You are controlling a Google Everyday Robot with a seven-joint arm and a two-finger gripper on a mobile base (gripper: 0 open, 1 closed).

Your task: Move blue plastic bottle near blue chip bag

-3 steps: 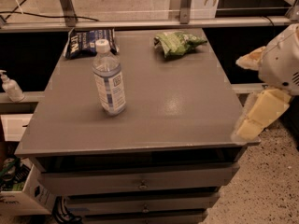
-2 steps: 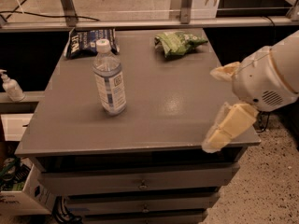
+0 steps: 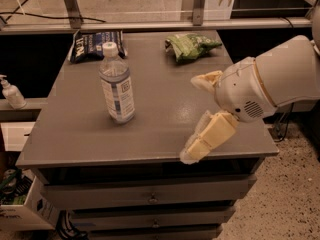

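The white arm's 2-finger gripper [image 3: 190, 119] has swung in from beyond the right edge of the grey metal table [image 3: 75, 139]. It now hangs over the table's front-right part, much closer to the clear plastic water bottle with white cap and blue-and-white label [image 3: 116, 84]. Its 2 cream fingers [image 3: 210, 136] are spread wide with nothing between them. The bottle has not shifted. It stands upright left of centre, well apart from the gripper, and the flat dark navy-blue chip bag [image 3: 95, 45] lies at the back-left corner behind it. The light green snack bag [image 3: 190, 45] lies at the back right. I judge this the reach: no grasp is made yet, and afterwards the bottle should need only a short carry towards the back
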